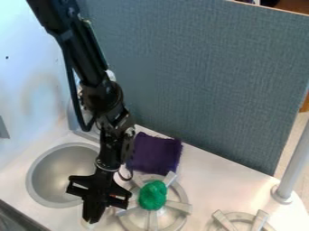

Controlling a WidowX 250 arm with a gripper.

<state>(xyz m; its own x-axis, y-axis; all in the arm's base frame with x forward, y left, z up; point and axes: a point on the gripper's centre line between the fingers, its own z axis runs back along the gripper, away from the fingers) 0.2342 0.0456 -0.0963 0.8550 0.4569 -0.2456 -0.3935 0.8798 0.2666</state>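
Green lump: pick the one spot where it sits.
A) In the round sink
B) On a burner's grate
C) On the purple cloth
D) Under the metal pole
B, since the green lump rests on the middle of the burner grate, whose bars spread out around it, while the purple cloth lies behind it.

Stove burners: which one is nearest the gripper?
The burner bearing the green lump; the other burner sits farther right in the picture, at its bottom edge.
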